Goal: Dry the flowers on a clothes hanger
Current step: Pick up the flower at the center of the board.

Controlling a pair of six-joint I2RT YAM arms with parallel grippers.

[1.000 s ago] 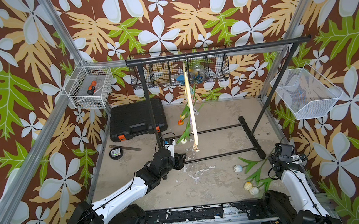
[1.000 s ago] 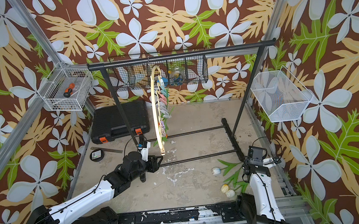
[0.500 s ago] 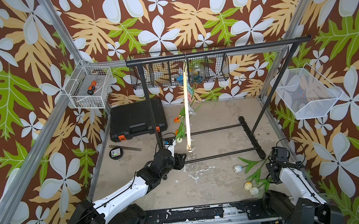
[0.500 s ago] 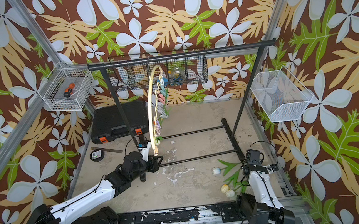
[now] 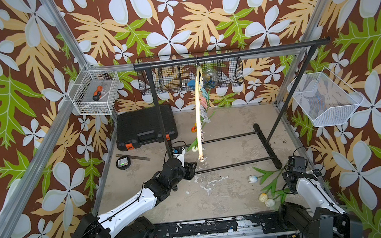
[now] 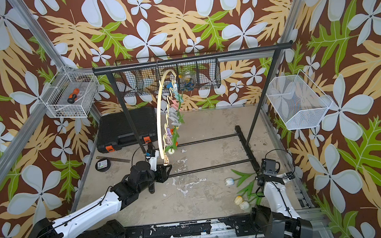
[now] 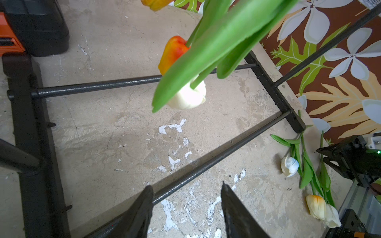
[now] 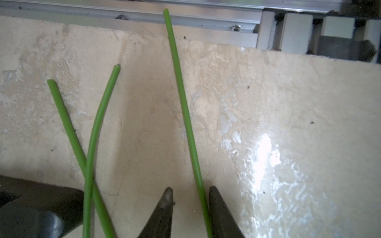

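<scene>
Right wrist view shows the pickup step: right claw (image 8: 190,191) spread astride a tulip stem (image 8: 185,107), needing to pinch, then lift.

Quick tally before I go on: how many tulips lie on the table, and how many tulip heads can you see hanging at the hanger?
Tulips lying on the table: 3
Tulip heads hanging at the clothes hanger: 3 (2 orange, 1 cream)
Total: 6
</scene>
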